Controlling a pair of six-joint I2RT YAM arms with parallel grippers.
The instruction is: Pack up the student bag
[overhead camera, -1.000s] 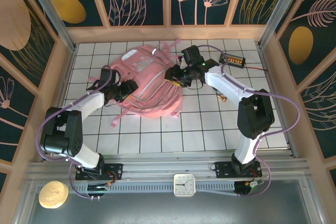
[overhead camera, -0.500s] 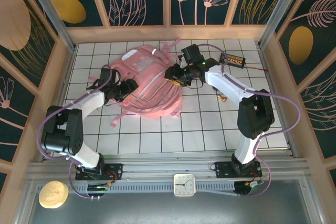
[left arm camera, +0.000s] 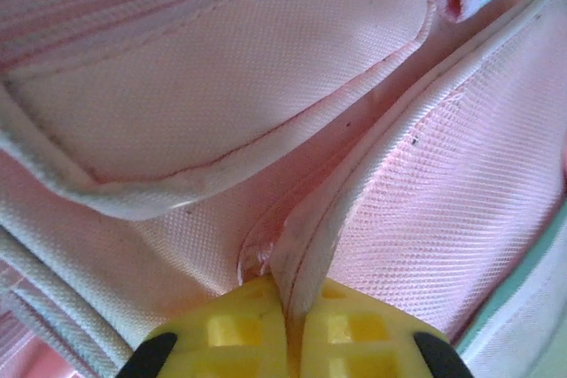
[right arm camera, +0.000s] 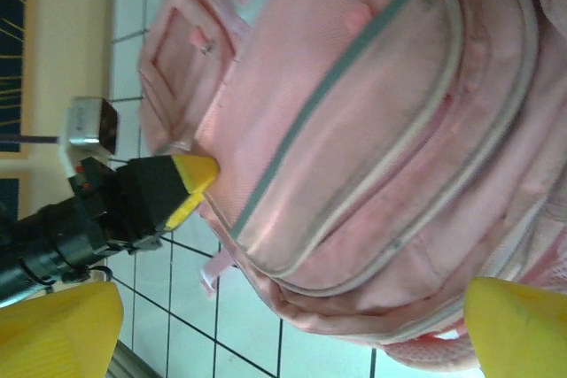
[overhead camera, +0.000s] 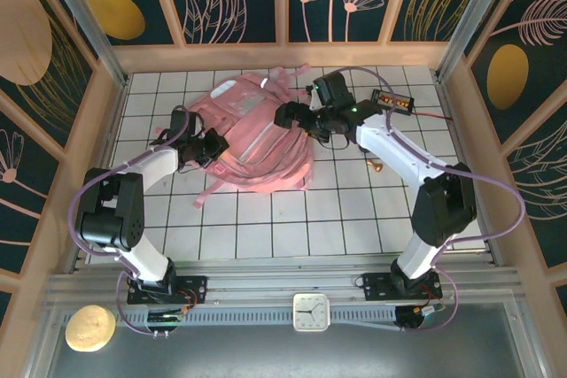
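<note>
left fingers clenched on student bag seam edge; right fingers spread wide

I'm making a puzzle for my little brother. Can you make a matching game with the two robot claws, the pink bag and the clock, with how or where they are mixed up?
Things:
1. left claw
2. right claw
3. student bag
4. clock

Place or state:
A. at the near edge, between the arm bases
B. shut, pinching a fold of pink fabric
C. wide open, facing the bag
D. lying on the white tiled table

Pairs: 1-B, 2-C, 3-D, 4-A
</note>
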